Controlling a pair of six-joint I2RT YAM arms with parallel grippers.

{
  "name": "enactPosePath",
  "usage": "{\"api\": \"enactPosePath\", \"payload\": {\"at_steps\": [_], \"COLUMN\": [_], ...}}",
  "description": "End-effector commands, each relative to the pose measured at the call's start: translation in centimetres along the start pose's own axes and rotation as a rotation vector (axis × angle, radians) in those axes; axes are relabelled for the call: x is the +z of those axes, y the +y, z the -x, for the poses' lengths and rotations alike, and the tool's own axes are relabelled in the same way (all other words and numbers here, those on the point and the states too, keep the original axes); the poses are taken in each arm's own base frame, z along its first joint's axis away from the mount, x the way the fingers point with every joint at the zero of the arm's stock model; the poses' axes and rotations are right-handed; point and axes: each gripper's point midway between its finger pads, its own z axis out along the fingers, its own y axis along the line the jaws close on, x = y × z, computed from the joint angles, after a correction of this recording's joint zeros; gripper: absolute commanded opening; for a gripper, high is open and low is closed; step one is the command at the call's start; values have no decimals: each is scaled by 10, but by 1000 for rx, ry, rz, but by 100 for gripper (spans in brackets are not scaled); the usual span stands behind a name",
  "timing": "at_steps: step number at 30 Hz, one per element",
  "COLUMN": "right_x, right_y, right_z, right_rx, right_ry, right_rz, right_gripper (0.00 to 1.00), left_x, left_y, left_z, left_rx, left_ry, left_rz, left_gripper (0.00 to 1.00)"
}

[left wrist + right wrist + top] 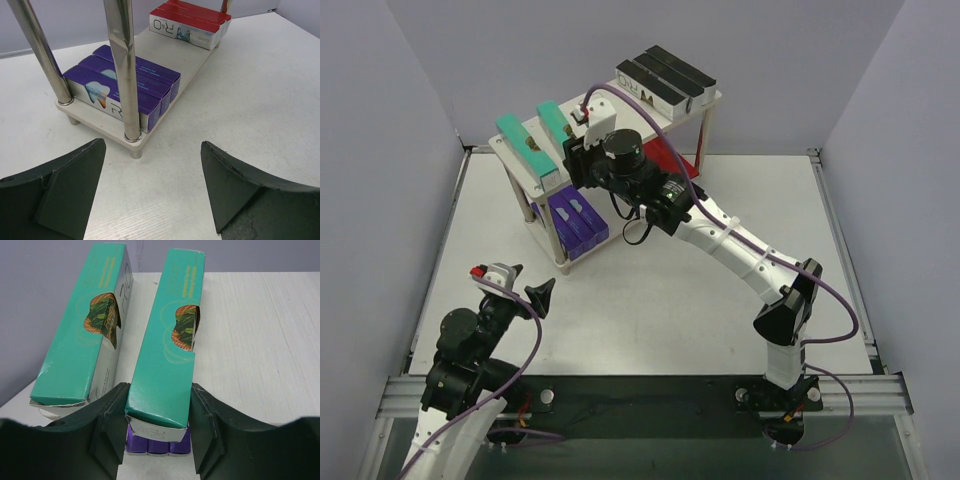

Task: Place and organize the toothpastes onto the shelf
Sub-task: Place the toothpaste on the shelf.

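Observation:
The shelf (525,172) stands at the back of the table. On its top board (240,340) lie two teal toothpastes (520,145) and three black ones (665,78). The lower board (195,65) holds three purple cartons (130,85) and red ones (190,22). My right gripper (157,420) is shut on the near end of the right teal carton (170,340), which rests on the top board with that end overhanging. The other teal carton (82,340) lies just left of it. My left gripper (152,185) is open and empty above the table, facing the shelf's near corner.
The shelf's metal legs (122,65) stand in front of the purple cartons. The right arm (740,250) stretches across the table's middle to the shelf. Grey walls close in the table on the left, back and right.

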Motion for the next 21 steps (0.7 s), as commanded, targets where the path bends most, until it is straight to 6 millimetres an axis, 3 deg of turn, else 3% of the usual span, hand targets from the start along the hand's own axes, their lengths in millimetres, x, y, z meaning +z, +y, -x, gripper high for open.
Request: {"api": "enactPosePath", "payload": {"at_steps": [1,16,21], "right_x": [-5,-23,-35], "right_y": [14,10,9], "right_z": [33,59,71], "right_rx": [39,101,126], "right_ry": [-93,-142,-172], "right_rz": [52,71,83], "right_gripper": [39,58,60], "left_x": [0,0,1], "left_y": [-2,-2,-2], "left_z": [15,14,14], "left_rx": [14,14,14], "left_ry": [-43,-39,-37], "left_rz": [-11,-12,-12], "left_gripper": [88,88,88]}}
